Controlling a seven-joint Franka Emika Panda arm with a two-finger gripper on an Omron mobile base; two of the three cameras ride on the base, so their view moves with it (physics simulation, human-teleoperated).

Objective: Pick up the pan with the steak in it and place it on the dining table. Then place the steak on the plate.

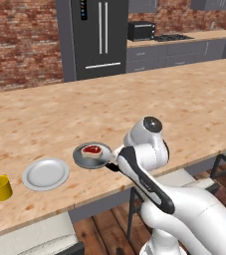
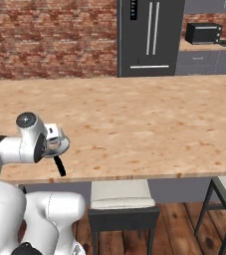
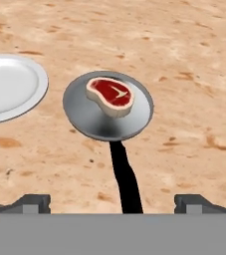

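Note:
The pan (image 3: 92, 119) rests on the tan dining table (image 3: 184, 60) with the red steak (image 3: 111, 93) lying in its far half. Its black handle (image 3: 124, 174) runs back toward my gripper (image 3: 113, 203). The gripper is open, with one fingertip (image 3: 32, 201) far to each side of the handle's end and neither touching it. The grey-white plate (image 3: 7, 87) sits empty just left of the pan. From the left base view, the pan (image 1: 92, 155), steak (image 1: 91, 150) and plate (image 1: 46, 174) lie near the table's front edge, beside my arm's wrist.
A yellow cup (image 1: 1, 188) stands left of the plate near the table (image 1: 184, 109) edge. Stools (image 2: 120, 199) sit under the front edge. A dark fridge (image 1: 98, 35) and grey kitchen cabinets (image 1: 174, 52) stand far behind.

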